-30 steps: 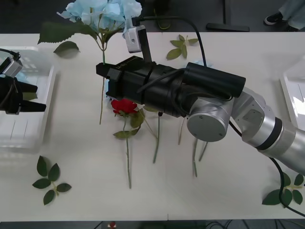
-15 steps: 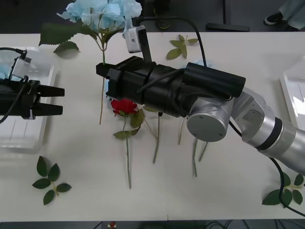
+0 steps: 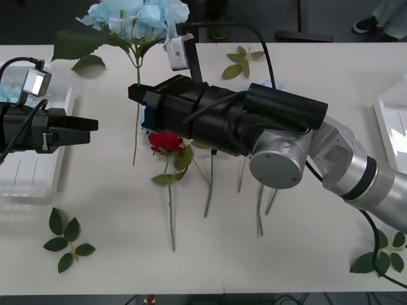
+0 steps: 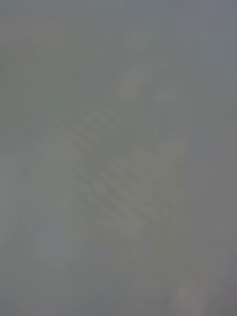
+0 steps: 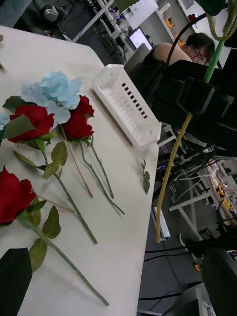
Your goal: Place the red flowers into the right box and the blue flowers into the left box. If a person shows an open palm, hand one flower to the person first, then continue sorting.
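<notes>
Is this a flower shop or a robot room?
Probably a robot lab or office. The flowers lie on a plain white table, and the left wrist view shows desks with a computer monitor and cables behind it.

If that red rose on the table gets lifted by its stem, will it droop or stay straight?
The red rose probably tips bloom-first: its head looks big against a long, thin stem. The stem likely bends slightly; its neighbours lie gently curved. It seems light.

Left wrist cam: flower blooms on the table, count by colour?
red flowers: 4 (two of them overlap beside a blue one)
blue flowers: 2
Total: 6
</notes>
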